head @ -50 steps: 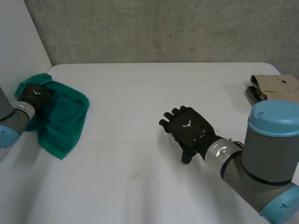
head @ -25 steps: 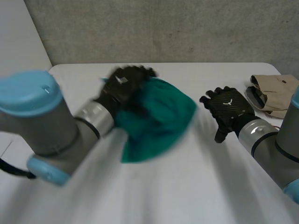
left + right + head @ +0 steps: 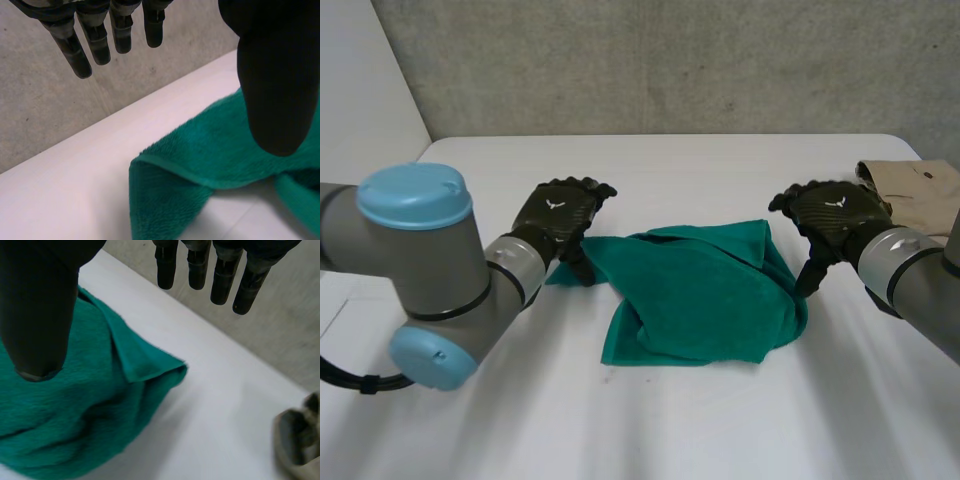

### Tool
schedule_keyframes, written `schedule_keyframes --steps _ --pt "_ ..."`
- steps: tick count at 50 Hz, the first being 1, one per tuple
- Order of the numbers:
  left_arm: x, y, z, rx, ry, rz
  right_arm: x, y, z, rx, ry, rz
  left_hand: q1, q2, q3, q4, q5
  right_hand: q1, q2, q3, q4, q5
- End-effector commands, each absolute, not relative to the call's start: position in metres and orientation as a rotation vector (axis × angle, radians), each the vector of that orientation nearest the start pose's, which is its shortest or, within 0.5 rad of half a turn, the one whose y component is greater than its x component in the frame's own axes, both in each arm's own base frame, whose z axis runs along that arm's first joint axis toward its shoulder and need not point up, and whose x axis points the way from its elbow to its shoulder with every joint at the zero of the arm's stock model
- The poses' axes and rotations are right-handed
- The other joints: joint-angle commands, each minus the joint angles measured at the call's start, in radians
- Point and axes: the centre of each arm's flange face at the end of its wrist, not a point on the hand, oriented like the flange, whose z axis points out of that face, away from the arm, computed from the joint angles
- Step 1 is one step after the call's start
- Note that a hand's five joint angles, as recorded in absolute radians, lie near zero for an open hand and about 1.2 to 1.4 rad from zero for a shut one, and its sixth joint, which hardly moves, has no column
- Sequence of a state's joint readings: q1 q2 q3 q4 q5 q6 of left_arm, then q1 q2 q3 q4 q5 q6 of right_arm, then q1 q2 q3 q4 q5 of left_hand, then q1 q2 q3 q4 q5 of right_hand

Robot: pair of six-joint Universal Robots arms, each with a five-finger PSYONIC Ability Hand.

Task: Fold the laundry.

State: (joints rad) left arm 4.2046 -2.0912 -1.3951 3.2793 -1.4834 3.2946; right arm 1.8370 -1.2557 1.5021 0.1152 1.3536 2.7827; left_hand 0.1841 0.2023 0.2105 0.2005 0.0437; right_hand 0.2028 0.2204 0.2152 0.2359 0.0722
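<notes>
Green towel (image 3: 705, 295), rumpled, table (image 3: 650, 420) centre; left hand (image 3: 558, 215) fingers straight, empty, at towel's left corner; right hand (image 3: 830, 215) likewise, right edge.

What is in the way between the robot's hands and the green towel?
Nothing that I can see. The open left hand sits at one corner of the green towel, the open right hand beside its opposite edge. The beige cloth lies beyond the right hand, not in between.
</notes>
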Motion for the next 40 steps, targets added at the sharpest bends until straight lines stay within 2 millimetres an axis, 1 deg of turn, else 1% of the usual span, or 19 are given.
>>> schedule_keyframes --steps 1,3,5,7,11,15,16,19,22,24,28,29,30,33,34,35,38,39,40 --pt "-0.322 -0.309 0.163 1.059 2.415 -2.086 0.236 -0.299 0.201 -0.838 2.316 -1.523 0.035 0.017 0.009 0.019 0.001 -0.028 -0.046 -0.041 -0.061 -0.072" --pt "-0.322 -0.320 0.153 1.076 2.385 -2.068 0.237 -0.303 0.199 -0.845 2.312 -1.528 0.035 0.017 0.009 0.019 0.001 -0.028 -0.046 -0.041 -0.061 -0.072" --pt "-0.324 -0.328 0.145 1.096 2.356 -2.059 0.240 -0.312 0.192 -0.872 2.307 -1.532 0.038 0.020 0.012 0.022 0.004 -0.028 -0.046 -0.041 -0.061 -0.072" --pt "-0.326 -0.332 0.142 1.111 2.335 -2.055 0.244 -0.319 0.187 -0.924 2.307 -1.544 0.053 0.035 0.026 0.036 0.019 -0.028 -0.046 -0.041 -0.061 -0.072" --pt "-0.327 -0.338 0.127 1.166 2.298 -2.007 0.249 -0.332 0.179 -1.030 2.297 -1.577 0.232 0.213 0.205 0.215 0.197 -0.028 -0.046 -0.041 -0.061 -0.072" --pt "-0.326 -0.338 0.121 1.188 2.298 -1.984 0.252 -0.342 0.170 -1.067 2.316 -1.542 0.613 0.594 0.586 0.596 0.578 -0.028 -0.046 -0.041 -0.061 -0.072" --pt "-0.327 -0.337 0.121 1.197 2.301 -1.985 0.252 -0.342 0.169 -1.064 2.325 -1.520 0.820 0.802 0.794 0.804 0.786 -0.028 -0.046 -0.041 -0.061 -0.072" --pt "-0.327 -0.336 0.124 1.202 2.289 -1.998 0.251 -0.337 0.167 -1.037 2.381 -1.397 1.196 1.178 1.170 1.180 1.162 -0.028 -0.046 -0.041 -0.061 -0.072" --pt "-0.326 -0.335 0.135 1.184 2.268 -2.031 0.251 -0.331 0.171 -0.974 2.401 -1.317 1.212 1.194 1.186 1.196 1.178 -0.028 -0.046 -0.041 -0.061 -0.072" --pt "-0.326 -0.333 0.151 1.167 2.235 -2.075 0.249 -0.331 0.173 -0.950 2.403 -1.324 1.212 1.194 1.186 1.196 1.178 -0.028 -0.046 -0.041 -0.061 -0.072" --pt "-0.326 -0.324 0.174 1.147 2.188 -2.133 0.245 -0.326 0.193 -0.932 2.381 -1.378 1.212 1.194 1.186 1.196 1.178 -0.028 -0.046 -0.041 -0.061 -0.072" --pt "-0.325 -0.322 0.177 1.145 2.183 -2.138 0.244 -0.321 0.204 -0.936 2.367 -1.408 1.212 1.194 1.186 1.196 1.178 -0.028 -0.046 -0.041 -0.061 -0.072" --pt "-0.326 -0.320 0.180 1.145 2.177 -2.149 0.243 -0.318 0.209 -0.939 2.361 -1.420 1.212 1.194 1.186 1.196 1.178 -0.028 -0.046 -0.041 -0.061 -0.072" --pt "-0.328 -0.304 0.205 1.148 2.132 -2.217 0.240 -0.305 0.221 -0.940 2.349 -1.438 1.212 1.194 1.186 1.196 1.178 -0.028 -0.046 -0.041 -0.061 -0.072" --pt "-0.327 -0.301 0.213 1.143 2.117 -2.237 0.239 -0.301 0.222 -0.942 2.350 -1.437 1.212 1.194 1.186 1.196 1.178 -0.028 -0.046 -0.041 -0.061 -0.072" --pt "-0.325 -0.293 0.228 1.129 2.097 -2.277 0.238 -0.298 0.223 -0.941 2.352 -1.433 1.212 1.194 1.186 1.196 1.178 -0.028 -0.046 -0.041 -0.061 -0.072" --pt "-0.320 -0.282 0.247 1.101 2.079 -2.328 0.232 -0.283 0.229 -0.961 2.352 -1.436 1.212 1.194 1.186 1.196 1.178 -0.028 -0.046 -0.041 -0.061 -0.072" --pt "-0.317 -0.276 0.257 1.078 2.077 -2.360 0.231 -0.279 0.231 -0.970 2.347 -1.442 1.212 1.194 1.186 1.196 1.178 -0.028 -0.046 -0.041 -0.061 -0.072" --pt "-0.315 -0.273 0.263 1.068 2.071 -2.378 0.228 -0.271 0.233 -0.993 2.349 -1.443 1.212 1.194 1.186 1.196 1.178 -0.028 -0.046 -0.041 -0.061 -0.072"
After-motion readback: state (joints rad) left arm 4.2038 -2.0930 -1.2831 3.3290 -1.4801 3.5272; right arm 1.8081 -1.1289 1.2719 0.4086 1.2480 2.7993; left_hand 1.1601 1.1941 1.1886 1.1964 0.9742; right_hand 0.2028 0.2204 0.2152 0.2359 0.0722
